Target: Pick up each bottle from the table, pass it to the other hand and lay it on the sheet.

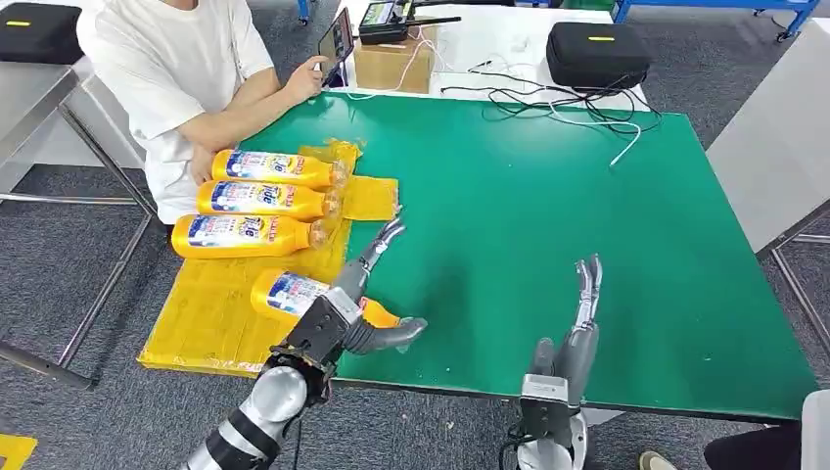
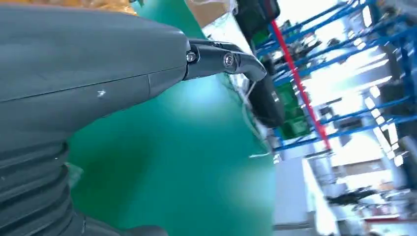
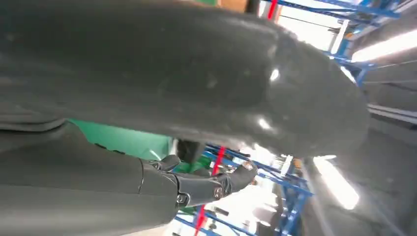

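Several yellow bottles with blue-and-white labels lie side by side on the yellow sheet [image 1: 210, 313] at the green table's left edge: one at the far end [image 1: 279, 168], a second [image 1: 259, 199], a third [image 1: 245, 235] and the nearest [image 1: 289, 292]. My left hand [image 1: 367, 294] hovers over the nearest bottle's cap end with fingers stretched out and thumb spread, gripping nothing. In the left wrist view a dark finger [image 2: 226, 60] points out over the green table [image 2: 196, 162]. My right hand [image 1: 579, 328] stands near the table's front edge, fingers straight and apart, empty.
A person in a white shirt [image 1: 176, 69] sits at the table's far left corner holding a tablet [image 1: 336, 41]. Behind the table lie a cardboard box [image 1: 391, 64], a black case [image 1: 597, 51] and loose cables [image 1: 558, 103]. The green table [image 1: 548, 196] is bare to the right.
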Controlling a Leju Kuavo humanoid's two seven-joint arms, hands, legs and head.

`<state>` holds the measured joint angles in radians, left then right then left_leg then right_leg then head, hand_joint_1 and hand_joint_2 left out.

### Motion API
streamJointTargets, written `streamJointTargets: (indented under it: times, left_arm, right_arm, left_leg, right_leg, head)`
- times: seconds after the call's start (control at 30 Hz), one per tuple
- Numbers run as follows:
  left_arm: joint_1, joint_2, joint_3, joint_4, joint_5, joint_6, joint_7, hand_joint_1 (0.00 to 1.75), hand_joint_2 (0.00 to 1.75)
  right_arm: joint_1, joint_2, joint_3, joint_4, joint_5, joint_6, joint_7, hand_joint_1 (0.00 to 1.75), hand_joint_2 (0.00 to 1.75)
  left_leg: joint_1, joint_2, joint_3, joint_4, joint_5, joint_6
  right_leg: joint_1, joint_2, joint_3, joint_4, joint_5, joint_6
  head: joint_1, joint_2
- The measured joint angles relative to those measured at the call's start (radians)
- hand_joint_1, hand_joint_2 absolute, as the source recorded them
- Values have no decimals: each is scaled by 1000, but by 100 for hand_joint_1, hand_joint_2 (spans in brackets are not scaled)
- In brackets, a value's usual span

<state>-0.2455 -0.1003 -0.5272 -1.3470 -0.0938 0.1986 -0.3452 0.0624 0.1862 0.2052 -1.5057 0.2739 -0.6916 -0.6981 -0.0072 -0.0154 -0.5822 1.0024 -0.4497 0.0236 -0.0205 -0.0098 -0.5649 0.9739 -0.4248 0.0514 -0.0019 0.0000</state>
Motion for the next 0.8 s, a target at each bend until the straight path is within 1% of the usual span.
streamJointTargets:
  times: [0.07, 0.1, 0.33, 0.37, 0.43, 0.5, 0.57, 0.6, 0.63, 0.67, 0.73, 0.8]
  left_arm:
    - [0, -11, -1, 0, 12, 29, -23, 0, 175]
    - [0, -16, -2, 0, 24, 40, -35, 0, 175]
    - [27, -36, -27, -12, 95, 60, -83, 0, 175]
    - [37, -37, -31, -22, 119, 56, -87, 0, 175]
    - [60, -42, -38, -46, 172, 50, -94, 0, 175]
    - [91, -43, -39, -86, 279, 38, -82, 0, 175]
    - [126, -43, -39, -127, 363, 36, -67, 0, 175]
    - [139, -42, -38, -140, 373, 36, -63, 0, 0]
    - [150, -41, -38, -154, 378, 36, -61, 0, 0]
    - [159, -41, -38, -167, 380, 36, -60, 0, 175]
    - [171, -40, -38, -182, 377, 55, -67, 0, 175]
    - [184, -39, -34, -184, 328, 110, -88, 0, 175]
  right_arm:
    - [0, 0, -1, -5, 0, 0, 0, 0, 0]
    - [0, -1, -1, -6, 8, -1, 0, 0, 175]
    - [-3, -2, -2, -25, 85, -1, 0, 0, 175]
    - [-3, -2, 0, -36, 80, -1, 0, 0, 0]
    - [-4, -3, 10, -48, 21, -1, 0, 0, 0]
    - [-3, -1, 30, -48, -133, 16, 6, 0, 0]
    - [1, 6, 42, -45, -174, 18, 37, 0, 0]
    - [2, 8, 48, -44, -176, 18, 42, 0, 0]
    - [2, 9, 56, -42, -177, 18, 47, 0, 0]
    - [2, 11, 62, -41, -179, 18, 50, 0, 0]
    - [2, 14, 71, -38, -172, 18, 65, 0, 0]
    - [5, 12, 92, -34, -142, 17, 89, 0, 0]
  left_leg:
    - [0, 0, 0, 0, 0, 0]
    - [0, 0, 0, 0, 0, 0]
    - [0, 0, -1, 0, 0, 0]
    - [0, 0, -1, 0, 0, 0]
    - [0, 0, -2, 0, 0, 0]
    - [0, 0, -2, 0, 0, 0]
    - [0, 1, -2, 0, 0, 0]
    - [0, 1, -3, 0, 0, 0]
    - [0, 0, -4, 0, 0, 0]
    - [0, 0, -4, 0, 0, 0]
    - [0, 0, -4, 0, 0, 0]
    - [0, 1, -4, 0, 0, 0]
  right_leg:
    - [0, 0, 0, 0, 0, 0]
    - [0, 0, 0, 0, 0, 0]
    - [0, 0, -1, 0, 0, 0]
    - [0, 0, -1, 0, 0, 0]
    - [0, 0, -1, 0, 0, 0]
    - [0, 1, -2, 0, 0, 0]
    - [0, 1, -3, 0, 0, 0]
    - [0, 1, -3, 0, 0, 0]
    - [0, 1, -4, 0, 0, 0]
    - [0, 1, -4, 0, 0, 0]
    - [0, 1, -3, 0, 0, 0]
    - [0, 1, -4, 0, 0, 0]
  head:
    - [0, 0]
    - [0, 0]
    - [0, 0]
    - [0, 0]
    - [0, 0]
    - [0, 0]
    - [0, 0]
    - [0, 0]
    - [0, 0]
    - [0, 0]
    - [0, 0]
    - [0, 0]
